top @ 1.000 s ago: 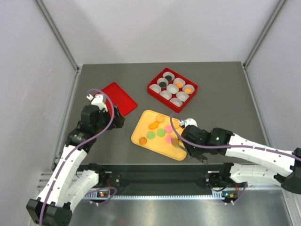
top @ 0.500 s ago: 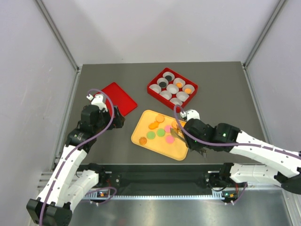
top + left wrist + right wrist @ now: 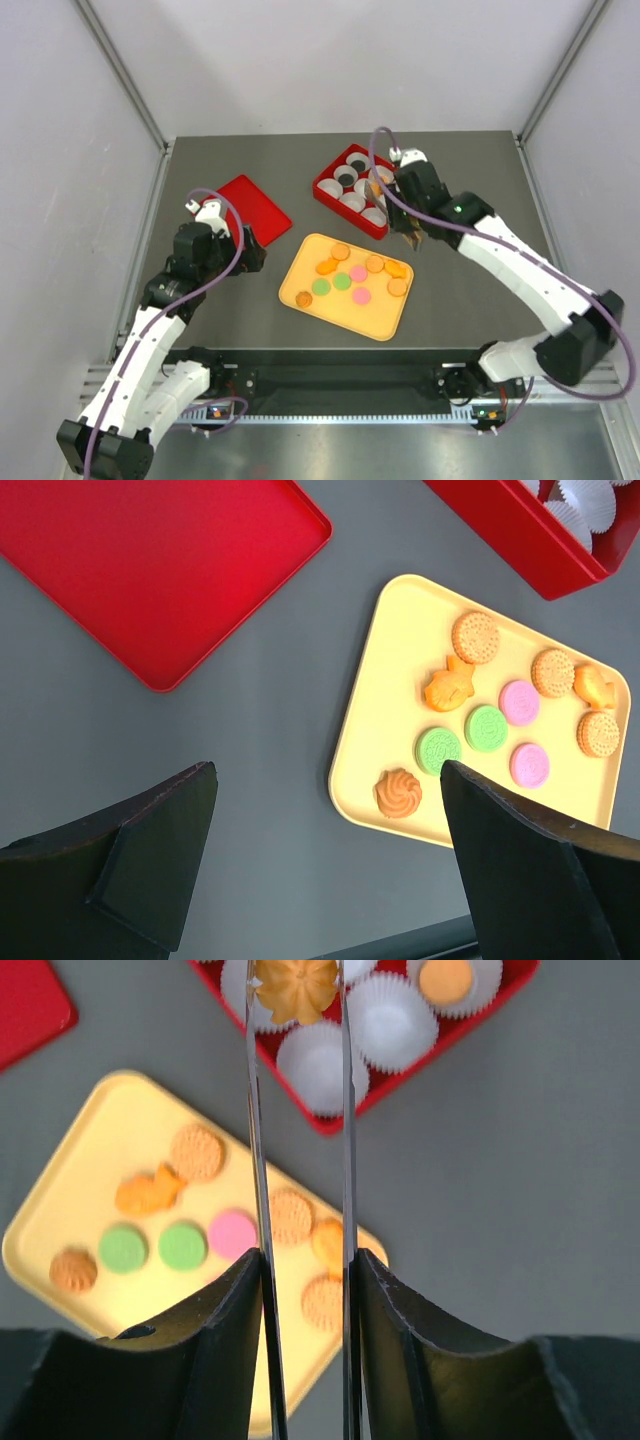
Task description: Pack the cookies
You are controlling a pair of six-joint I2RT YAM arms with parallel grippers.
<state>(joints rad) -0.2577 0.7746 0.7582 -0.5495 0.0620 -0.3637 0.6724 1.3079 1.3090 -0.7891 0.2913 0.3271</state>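
Observation:
Several cookies (image 3: pixel 342 281), orange, green and pink, lie on a yellow tray (image 3: pixel 375 318); they also show in the left wrist view (image 3: pixel 486 727). My right gripper (image 3: pixel 379 189) is shut on an orange flower-shaped cookie (image 3: pixel 295 985) and holds it over the white paper cups of the red box (image 3: pixel 325 190). One cup holds a round orange cookie (image 3: pixel 445 980). My left gripper (image 3: pixel 250 250) is open and empty above the table, between the red lid and the tray's left edge (image 3: pixel 345 770).
A flat red lid (image 3: pixel 247 208) lies on the table at the left, behind my left gripper. The red box (image 3: pixel 430 1050) stands just beyond the tray. Grey walls close in the table on three sides.
My right gripper has risen off the tray's right end with an orange cookie and swung back over the red box. The left arm has not moved.

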